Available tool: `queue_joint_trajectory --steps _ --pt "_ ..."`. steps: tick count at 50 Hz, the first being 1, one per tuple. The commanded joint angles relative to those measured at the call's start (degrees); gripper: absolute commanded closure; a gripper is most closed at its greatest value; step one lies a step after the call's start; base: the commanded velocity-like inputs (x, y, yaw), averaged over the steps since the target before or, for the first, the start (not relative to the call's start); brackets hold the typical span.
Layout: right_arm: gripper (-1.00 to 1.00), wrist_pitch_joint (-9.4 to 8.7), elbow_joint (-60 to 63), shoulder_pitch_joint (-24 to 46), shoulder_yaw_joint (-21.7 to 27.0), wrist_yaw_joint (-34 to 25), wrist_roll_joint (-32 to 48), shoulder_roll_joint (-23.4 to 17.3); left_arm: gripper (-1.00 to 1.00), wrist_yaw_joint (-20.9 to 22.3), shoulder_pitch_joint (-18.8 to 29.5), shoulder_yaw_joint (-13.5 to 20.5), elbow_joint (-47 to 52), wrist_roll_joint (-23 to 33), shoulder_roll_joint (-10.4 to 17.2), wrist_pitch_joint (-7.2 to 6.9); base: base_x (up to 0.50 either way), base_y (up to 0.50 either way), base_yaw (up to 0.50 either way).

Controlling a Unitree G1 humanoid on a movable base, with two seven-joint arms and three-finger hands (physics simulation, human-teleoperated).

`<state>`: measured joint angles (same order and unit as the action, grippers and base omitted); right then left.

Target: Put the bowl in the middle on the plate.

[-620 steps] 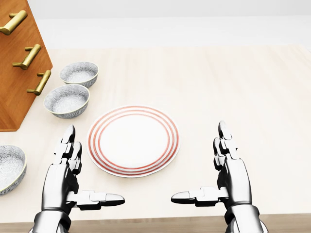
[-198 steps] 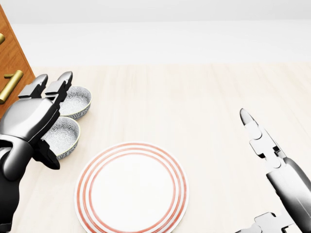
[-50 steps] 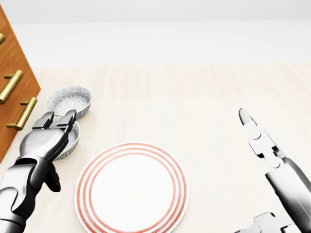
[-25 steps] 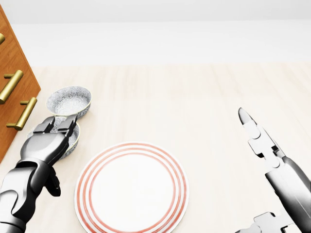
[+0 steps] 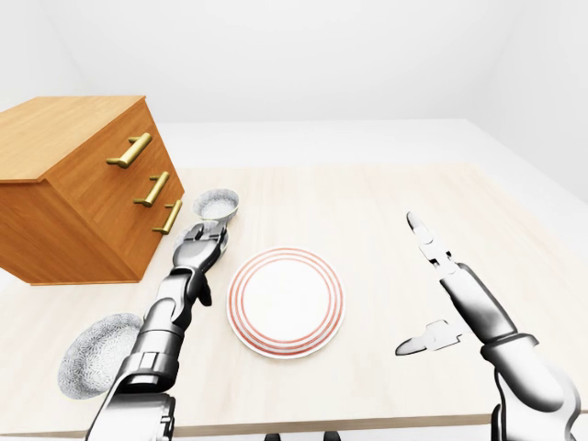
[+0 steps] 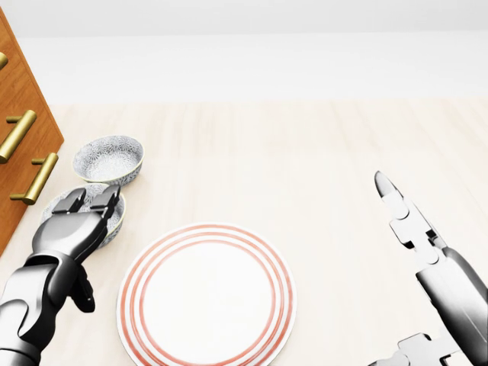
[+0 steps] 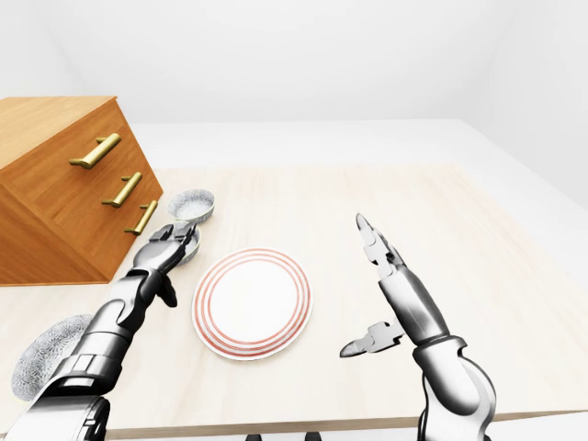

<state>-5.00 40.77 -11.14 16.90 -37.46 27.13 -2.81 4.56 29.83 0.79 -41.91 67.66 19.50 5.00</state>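
Three patterned grey bowls lie along the left. The far bowl (image 6: 108, 158) sits by the drawers, the middle bowl (image 6: 59, 207) lies just below it, and the near bowl (image 5: 99, 355) shows at the bottom left of the left-eye view. My left hand (image 6: 80, 240) lies over the middle bowl, its bent fingers (image 6: 95, 201) on the bowl's right rim and inside. Its thumb hangs apart, lower down. The hand hides most of that bowl. The red-ringed plate (image 6: 206, 293) lies right of it. My right hand (image 6: 377, 271) is open and empty, right of the plate.
A wooden chest of drawers (image 5: 73, 193) with brass handles stands on the table's left side, close to the far and middle bowls. The pale wooden table (image 6: 305, 168) stretches above and right of the plate. Its near edge (image 5: 367, 424) runs along the bottom of the left-eye view.
My left hand has slid slightly down and to the left over the middle bowl, uncovering more of its upper rim. The right hand, plate and far bowl have not moved.
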Motion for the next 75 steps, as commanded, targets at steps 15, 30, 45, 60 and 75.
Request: queue_joint_trajectory --steps 15,30,45,60,75 --pt "-1.00 0.00 3.0 0.1 -0.3 -1.4 0.7 0.2 -1.00 -1.4 1.1 -0.5 -3.6 -0.5 0.2 0.00 0.19 0.01 0.00" --pt "-1.00 0.00 2.6 0.1 -0.2 -1.4 0.6 0.2 -1.00 -0.8 0.8 -0.5 -2.8 -0.3 0.1 0.00 0.18 0.01 0.00" --pt "-1.00 0.00 0.1 0.1 0.1 -0.3 -0.1 0.0 -1.00 -1.2 1.6 -1.0 -5.2 0.2 0.2 0.00 0.17 0.01 0.00" --pt "-1.00 0.00 1.0 0.2 -0.2 -0.6 0.3 0.0 -1.00 -2.2 1.5 -1.0 -6.0 -0.2 0.1 0.00 0.17 0.01 0.00" --pt "-1.00 0.00 1.4 0.2 -0.3 -0.8 0.4 0.0 -1.00 -4.0 2.5 -1.3 -8.0 -1.6 -0.5 0.00 0.15 0.01 0.00"
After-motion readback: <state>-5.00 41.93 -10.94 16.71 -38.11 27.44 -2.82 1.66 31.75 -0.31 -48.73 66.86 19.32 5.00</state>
